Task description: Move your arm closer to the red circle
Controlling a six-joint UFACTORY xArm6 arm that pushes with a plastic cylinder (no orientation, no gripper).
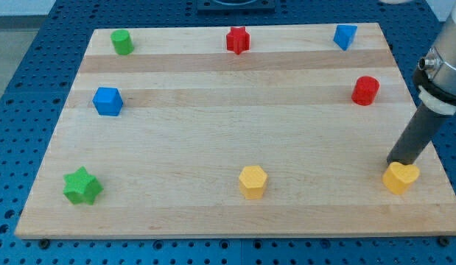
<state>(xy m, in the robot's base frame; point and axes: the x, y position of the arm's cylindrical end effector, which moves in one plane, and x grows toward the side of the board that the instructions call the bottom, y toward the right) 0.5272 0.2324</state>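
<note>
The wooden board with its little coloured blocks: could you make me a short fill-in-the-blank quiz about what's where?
1. My tip sits right beside the ____ block at the wooden board's bottom right.
2. The red cylinder block lies toward the view's ____ from my tip.
3. The block at the board's top middle is a red ____.
4. The star-shaped block at the bottom left is coloured ____.

Missing words: yellow; top; star; green.

No text, label, brand, number or sign can be read anywhere on the wooden board or the blocks.
</note>
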